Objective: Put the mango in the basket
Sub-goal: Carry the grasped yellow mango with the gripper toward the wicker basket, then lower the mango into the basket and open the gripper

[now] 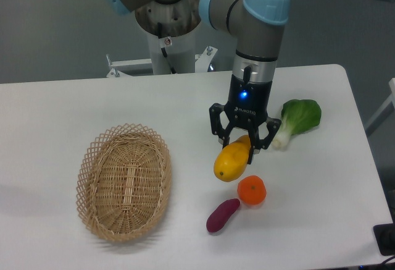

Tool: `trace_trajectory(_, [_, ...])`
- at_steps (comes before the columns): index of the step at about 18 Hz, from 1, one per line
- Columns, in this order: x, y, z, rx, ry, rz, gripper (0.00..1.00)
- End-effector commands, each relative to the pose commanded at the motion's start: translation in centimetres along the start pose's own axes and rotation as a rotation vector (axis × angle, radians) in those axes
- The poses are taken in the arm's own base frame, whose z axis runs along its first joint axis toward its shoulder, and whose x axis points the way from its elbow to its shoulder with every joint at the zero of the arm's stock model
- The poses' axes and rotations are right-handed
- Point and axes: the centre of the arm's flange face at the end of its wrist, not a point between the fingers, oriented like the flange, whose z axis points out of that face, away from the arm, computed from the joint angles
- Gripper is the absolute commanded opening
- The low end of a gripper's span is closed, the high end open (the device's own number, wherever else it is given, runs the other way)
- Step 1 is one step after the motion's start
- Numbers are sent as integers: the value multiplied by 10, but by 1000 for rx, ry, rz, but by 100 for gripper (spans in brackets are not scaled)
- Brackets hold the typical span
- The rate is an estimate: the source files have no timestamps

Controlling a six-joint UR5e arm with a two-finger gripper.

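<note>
The mango [229,162], yellow with an orange upper end, hangs tilted in my gripper [239,147], whose fingers are shut on its orange end. It is held above the table, right of centre. The tan wicker basket [92,177] lies on the table at the left, well apart from the gripper, with nothing inside it.
A round orange [252,190] and a purple sweet potato [222,215] lie just below the mango. A green bok choy [298,119] lies to the right of the gripper. The arm's base [166,29] stands behind the table.
</note>
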Motion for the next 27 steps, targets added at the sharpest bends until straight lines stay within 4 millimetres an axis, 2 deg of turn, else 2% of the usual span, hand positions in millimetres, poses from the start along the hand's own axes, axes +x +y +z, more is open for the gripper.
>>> trace_trajectory(4, [4,2,2,-8,6,-6,51])
trace_trajectory(10, [32,-10,11,-50,8,1,51])
trace_trajectory(14, [71,-25,31,-161,-22,62,51])
trace_trajectory(19, [126,-34,83,-282,-16,22,51])
trace_trajectory(25, [191,-46,131,-368,-10,61,51])
trace_trajectory(27, [209,-49,141,-386,-2,103,51])
